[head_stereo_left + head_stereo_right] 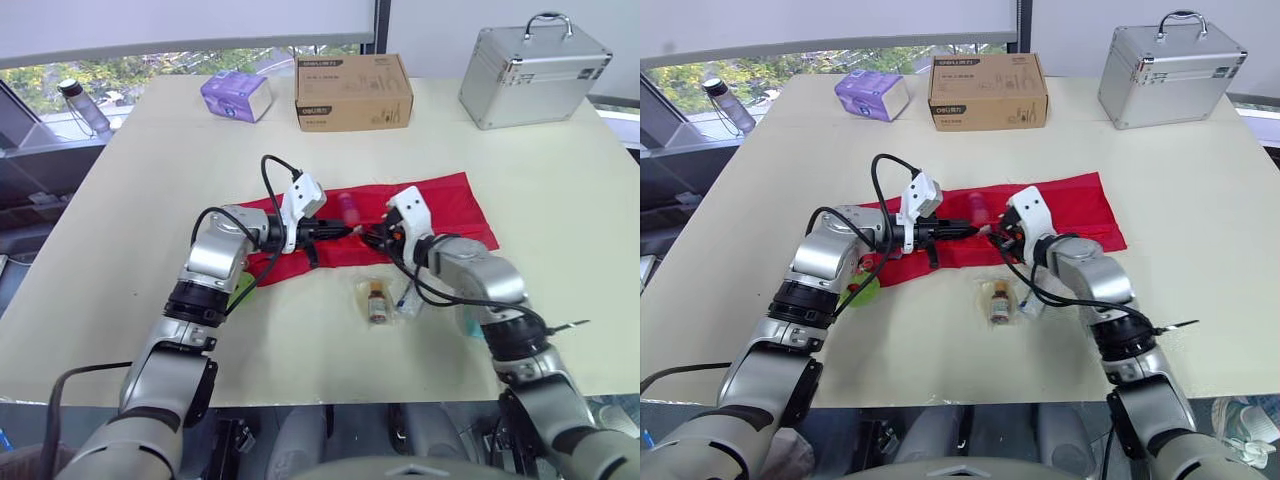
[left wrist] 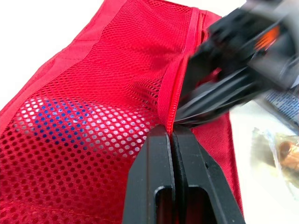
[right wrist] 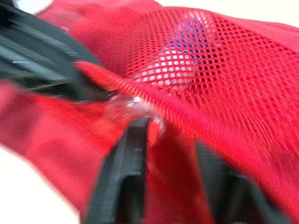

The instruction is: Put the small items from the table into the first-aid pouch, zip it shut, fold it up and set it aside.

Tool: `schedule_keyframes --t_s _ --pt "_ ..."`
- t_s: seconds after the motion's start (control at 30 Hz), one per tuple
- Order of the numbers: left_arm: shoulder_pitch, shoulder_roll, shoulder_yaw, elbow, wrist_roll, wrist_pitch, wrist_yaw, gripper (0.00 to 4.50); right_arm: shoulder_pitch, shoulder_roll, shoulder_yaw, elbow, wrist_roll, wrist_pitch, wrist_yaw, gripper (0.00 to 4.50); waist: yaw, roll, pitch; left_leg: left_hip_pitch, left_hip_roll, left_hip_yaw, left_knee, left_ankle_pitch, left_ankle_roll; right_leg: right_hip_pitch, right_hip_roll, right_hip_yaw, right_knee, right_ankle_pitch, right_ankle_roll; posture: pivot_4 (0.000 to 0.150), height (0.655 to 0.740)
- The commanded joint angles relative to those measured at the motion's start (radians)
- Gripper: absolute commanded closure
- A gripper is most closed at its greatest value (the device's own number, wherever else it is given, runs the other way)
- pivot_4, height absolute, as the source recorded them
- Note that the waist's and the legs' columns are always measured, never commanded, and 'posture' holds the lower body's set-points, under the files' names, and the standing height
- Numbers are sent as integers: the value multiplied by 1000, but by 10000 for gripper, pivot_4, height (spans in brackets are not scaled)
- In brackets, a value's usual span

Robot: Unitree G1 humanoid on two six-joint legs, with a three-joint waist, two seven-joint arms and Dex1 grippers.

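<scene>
Spreading across the middle of the pale surface, the red first-aid pouch is laid flat and unfolded. The left arm and the right arm are bent at the elbow and turned inward, so that both forearms meet over the pouch's near edge. The left pincer is pressed together, pinching the zipper edge of the mesh pocket. The right pincer is spread, with red fabric seen between its fingers, just beside the left one. A rounded item is seen through the mesh. A small brown bottle in a clear packet is left on the surface, near the pouch's front edge.
</scene>
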Motion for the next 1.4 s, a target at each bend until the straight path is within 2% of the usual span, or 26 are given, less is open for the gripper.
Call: schedule_keyframes --t_s 0.03,0.1,0.13,0.33,0.53,0.63,0.77,0.9,1.0,1.1,1.2,1.4 --pt "-20 0 15 1 -1 -23 8 45000 84 -86 -154 -297 167 164 40 11403 -1 0 0 0 0 0 0 0 1 0 0 0 0 0 0 1500 7400" --pt "-20 -2 16 7 0 -27 7 45000 161 -131 -246 -423 247 206 53 2404 -1 0 0 0 0 0 0 -1 1 0 0 0 0 0 0 1500 7400" --pt "-21 -3 17 10 0 -29 7 45000 205 -151 -302 -482 290 217 60 583 -1 1 0 0 0 0 0 -1 1 0 0 0 0 0 0 1500 7400" --pt "-31 -1 10 54 11 -84 -16 45000 552 -337 -720 -732 507 131 226 583 2 0 0 0 0 0 0 -1 1 1 0 0 0 0 0 1500 7400" --pt "-58 -2 -7 134 37 -163 -57 45000 891 -451 -1148 -709 556 -10 464 583 4 0 0 8 1 1 0 -1 2 9 1 0 -2 0 1 1500 7400" --pt "-72 -10 -6 159 43 -179 -64 45000 1013 -442 -1263 -700 566 -60 526 583 9 0 0 12 1 1 -1 -1 2 14 1 0 -4 -1 1 1500 7400" --pt "-84 -16 -6 184 48 -196 -75 45000 1130 -420 -1323 -701 572 -134 570 583 12 0 0 14 1 1 -1 -1 2 17 1 0 -5 -1 1 1500 7400" --pt "-97 -22 -7 205 53 -206 -80 45000 1158 -424 -1296 -717 607 -161 516 583 13 0 0 14 1 2 -1 -1 2 17 1 0 -4 -1 1 1500 7400" --pt "-103 -28 -7 203 55 -207 -81 45000 1139 -437 -1166 -769 635 -109 372 583 18 0 0 14 1 2 -1 -1 2 17 1 0 -4 -1 1 1500 7400" --pt "-106 -33 -9 197 55 -203 -78 45000 1073 -430 -958 -805 615 -53 172 583 22 -1 0 14 1 2 -1 -1 2 17 0 0 -5 -1 1 1500 7400" --pt "-104 -38 -9 182 54 -195 -71 45000 886 -333 -658 -771 637 67 -139 583 21 -2 0 13 1 1 -1 -1 2 16 0 0 -5 -1 1 1500 7400" --pt "-88 -46 -7 144 50 -173 -55 45000 646 -115 -372 -651 729 244 -521 583 23 -1 0 12 1 0 -1 -1 2 15 0 0 -5 -1 1 1500 7400"
